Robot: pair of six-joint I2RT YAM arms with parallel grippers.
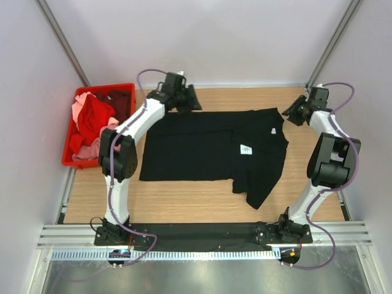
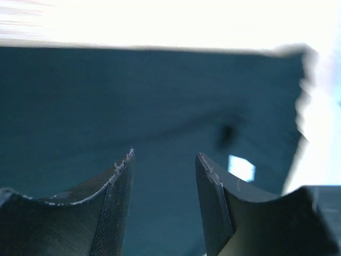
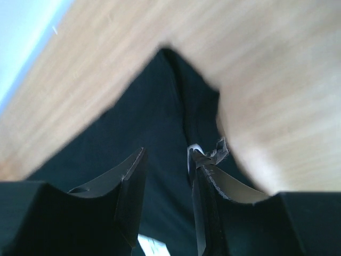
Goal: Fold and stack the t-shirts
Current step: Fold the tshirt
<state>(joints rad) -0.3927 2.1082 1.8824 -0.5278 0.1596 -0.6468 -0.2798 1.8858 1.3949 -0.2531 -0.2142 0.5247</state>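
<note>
You have one black t-shirt (image 1: 208, 147) spread flat on the table (image 1: 184, 202), its white label (image 1: 245, 149) facing up; a red crate (image 1: 104, 87) at the far left holds red, pink and maroon shirts (image 1: 92, 119), at least three; the left gripper (image 2: 165, 154) is over the middle part of the shirt's far edge and the right gripper (image 3: 168, 152) is by its far right corner, each moderately parted and holding nothing.

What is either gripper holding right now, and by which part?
Nothing is held. The left gripper and the right gripper both have their jaws apart over the black t-shirt, with no cloth pinched between them.
</note>
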